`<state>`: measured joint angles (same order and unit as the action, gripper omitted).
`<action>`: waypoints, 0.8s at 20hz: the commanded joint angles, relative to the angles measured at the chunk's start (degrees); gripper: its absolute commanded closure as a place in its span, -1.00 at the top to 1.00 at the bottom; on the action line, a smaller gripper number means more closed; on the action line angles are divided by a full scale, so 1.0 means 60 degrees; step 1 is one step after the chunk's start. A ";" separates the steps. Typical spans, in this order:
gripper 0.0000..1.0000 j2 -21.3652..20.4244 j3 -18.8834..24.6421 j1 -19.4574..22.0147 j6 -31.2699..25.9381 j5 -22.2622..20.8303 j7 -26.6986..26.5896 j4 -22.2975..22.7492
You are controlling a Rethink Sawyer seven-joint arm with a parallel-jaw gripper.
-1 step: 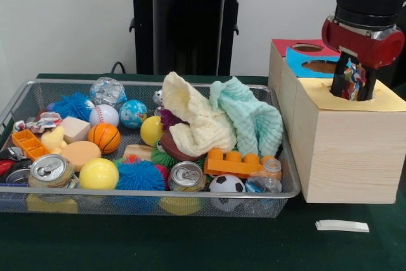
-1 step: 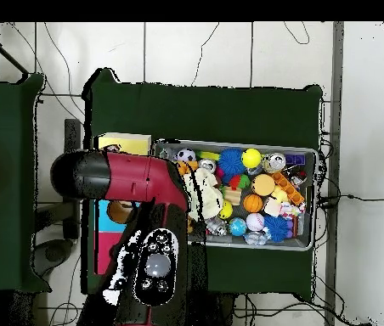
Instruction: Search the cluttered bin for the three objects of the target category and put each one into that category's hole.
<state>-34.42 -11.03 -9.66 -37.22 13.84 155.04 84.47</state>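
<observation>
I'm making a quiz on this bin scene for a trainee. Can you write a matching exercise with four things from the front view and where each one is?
Things:
1. soccer ball
2. basketball
3. orange brick
4. gripper

Places:
A. above the yellow-topped box, holding a colourful item
B. at the bin's front wall, beside a silver can
C. lying in front of the mint cloth
D. just below the baseball in the picture

Pairs: 1-B, 2-D, 3-C, 4-A
</observation>
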 commanded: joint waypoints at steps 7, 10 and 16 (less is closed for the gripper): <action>1.00 -0.0240 0.0113 0.1036 -0.0195 -0.0300 0.0116 0.0925; 1.00 0.0130 0.0256 0.1187 0.0398 -0.0398 0.0097 0.0978; 1.00 0.0564 0.0300 0.1394 0.0963 -0.0624 0.0087 0.0988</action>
<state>-33.27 -7.80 -6.91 -33.38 13.90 155.04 85.11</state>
